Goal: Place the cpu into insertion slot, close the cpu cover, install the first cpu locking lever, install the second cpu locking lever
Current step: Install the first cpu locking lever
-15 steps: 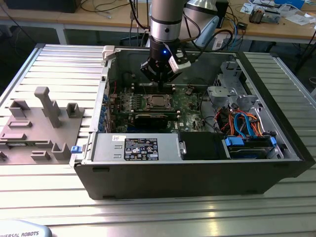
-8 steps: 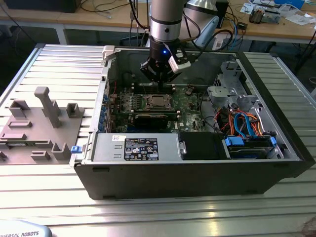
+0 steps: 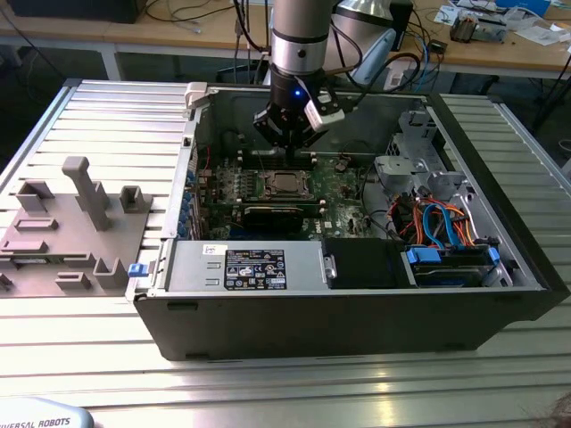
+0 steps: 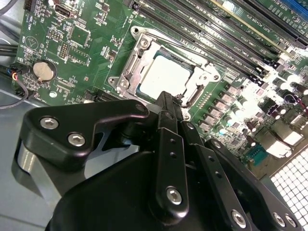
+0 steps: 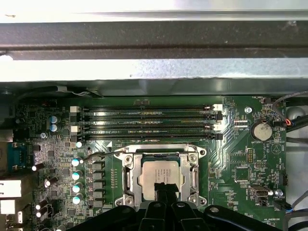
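The cpu (image 4: 163, 77) (image 5: 158, 174) lies flat in the insertion slot (image 3: 285, 185), its silver top showing through the window of the cpu cover (image 4: 140, 52) (image 5: 129, 176). The cover lies down flat over the chip. My gripper (image 4: 166, 98) (image 5: 166, 186) hangs just above one edge of the socket, its black fingers pressed together, shut, with nothing seen between them. In the exterior view the gripper (image 3: 290, 143) sits over the green board, a little behind the socket. A thin metal lever (image 5: 103, 153) reaches out sideways from one socket corner.
Long black memory slots (image 5: 144, 122) run beside the socket, a coin battery (image 5: 262, 131) lies nearby, and the case wall (image 5: 144, 43) stands beyond. A power supply (image 3: 245, 266) and coloured cables (image 3: 437, 223) fill the case front. A grey fixture (image 3: 71, 223) lies outside it.
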You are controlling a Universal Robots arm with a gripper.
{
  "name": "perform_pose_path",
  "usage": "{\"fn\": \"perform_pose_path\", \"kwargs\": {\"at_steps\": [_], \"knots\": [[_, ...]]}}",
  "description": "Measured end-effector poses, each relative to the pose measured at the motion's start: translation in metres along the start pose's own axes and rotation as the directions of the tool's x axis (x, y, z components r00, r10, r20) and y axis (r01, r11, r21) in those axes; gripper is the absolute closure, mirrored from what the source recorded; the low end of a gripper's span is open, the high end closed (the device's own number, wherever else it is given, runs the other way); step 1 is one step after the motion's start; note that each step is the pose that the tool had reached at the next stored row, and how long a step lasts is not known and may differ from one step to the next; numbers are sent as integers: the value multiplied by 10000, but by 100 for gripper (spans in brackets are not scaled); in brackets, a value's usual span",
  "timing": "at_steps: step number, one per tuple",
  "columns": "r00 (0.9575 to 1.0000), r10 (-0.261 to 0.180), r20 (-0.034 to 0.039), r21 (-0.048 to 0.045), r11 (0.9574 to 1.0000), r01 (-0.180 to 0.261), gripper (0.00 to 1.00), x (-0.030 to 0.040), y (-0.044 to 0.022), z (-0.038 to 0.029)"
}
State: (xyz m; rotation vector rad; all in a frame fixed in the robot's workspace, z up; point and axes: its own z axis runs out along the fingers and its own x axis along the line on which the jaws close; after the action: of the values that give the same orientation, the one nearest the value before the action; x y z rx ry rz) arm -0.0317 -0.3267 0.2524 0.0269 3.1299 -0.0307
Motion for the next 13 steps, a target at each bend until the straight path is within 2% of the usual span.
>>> {"fn": "perform_pose_path", "kwargs": {"at_steps": [13], "knots": [[10000, 0, 2, -4, 10000, 0, 89, -1, 0, -47]]}}
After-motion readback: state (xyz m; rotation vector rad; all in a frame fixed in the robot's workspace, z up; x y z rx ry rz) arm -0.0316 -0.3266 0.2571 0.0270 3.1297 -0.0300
